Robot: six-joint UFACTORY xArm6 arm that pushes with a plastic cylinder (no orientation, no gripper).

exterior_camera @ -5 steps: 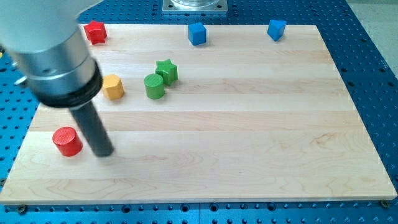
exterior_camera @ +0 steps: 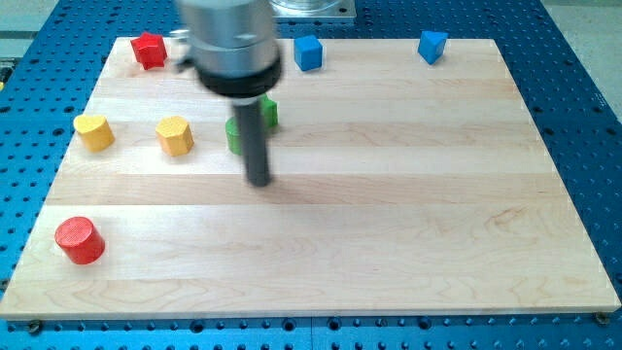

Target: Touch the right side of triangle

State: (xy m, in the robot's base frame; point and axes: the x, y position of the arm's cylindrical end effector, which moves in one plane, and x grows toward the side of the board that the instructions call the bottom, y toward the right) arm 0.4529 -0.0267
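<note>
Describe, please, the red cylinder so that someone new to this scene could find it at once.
Start at the wooden board and go to its corner at the view's bottom left. The red cylinder stands there alone, far from my tip. The other red block, at the top left, is not round.

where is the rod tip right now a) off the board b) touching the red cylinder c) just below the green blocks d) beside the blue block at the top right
c: my tip rests on the bare wood just below the green cylinder and the green star, which the rod partly hides.
</note>
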